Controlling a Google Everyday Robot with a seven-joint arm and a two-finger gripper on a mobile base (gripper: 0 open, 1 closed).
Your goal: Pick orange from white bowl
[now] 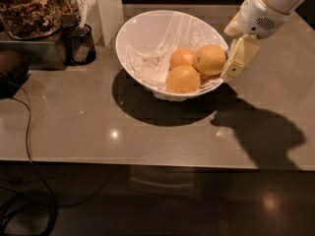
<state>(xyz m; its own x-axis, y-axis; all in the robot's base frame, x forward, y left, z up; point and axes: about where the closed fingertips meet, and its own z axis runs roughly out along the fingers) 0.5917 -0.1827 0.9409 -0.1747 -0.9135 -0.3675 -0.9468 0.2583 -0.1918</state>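
Grey glossy tabletop [74,127], large glossy white bowl [142,33] with a wrinkly liner on it. Two smaller orange fruits [183,79] inside. Pale dimpled orange [210,59] beside them, by the right rim. Cream robot hand [235,63] just outside that rim, opening: can't tell.

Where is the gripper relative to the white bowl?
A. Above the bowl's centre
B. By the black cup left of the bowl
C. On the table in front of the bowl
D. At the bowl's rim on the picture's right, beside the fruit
D: the gripper hangs at the white bowl's right-hand rim, close to the orange.
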